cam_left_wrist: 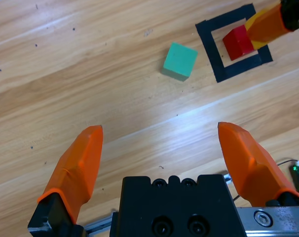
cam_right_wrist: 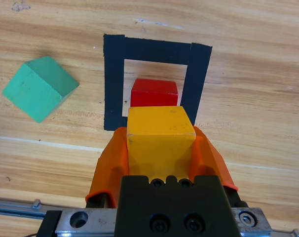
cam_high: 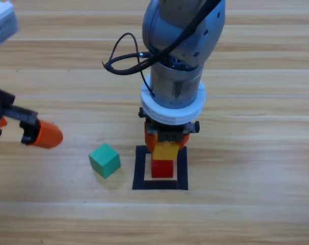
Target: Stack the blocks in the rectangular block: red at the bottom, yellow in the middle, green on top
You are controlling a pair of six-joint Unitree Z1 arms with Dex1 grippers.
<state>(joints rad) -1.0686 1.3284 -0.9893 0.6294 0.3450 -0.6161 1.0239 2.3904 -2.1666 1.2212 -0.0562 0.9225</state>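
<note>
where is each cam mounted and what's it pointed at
High view: fixed above, looking down on the table; both arms show.
Left wrist view: on the waiting left arm, past the open left gripper toward the green cube.
Right wrist view: along the right gripper holding the yellow cube.
All three share the red cube inside the tape square.

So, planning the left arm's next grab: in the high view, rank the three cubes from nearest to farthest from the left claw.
1. Green cube, loose on the table, left of the tape square.
2. Red cube and yellow cube, stacked in line: too close to call.
</note>
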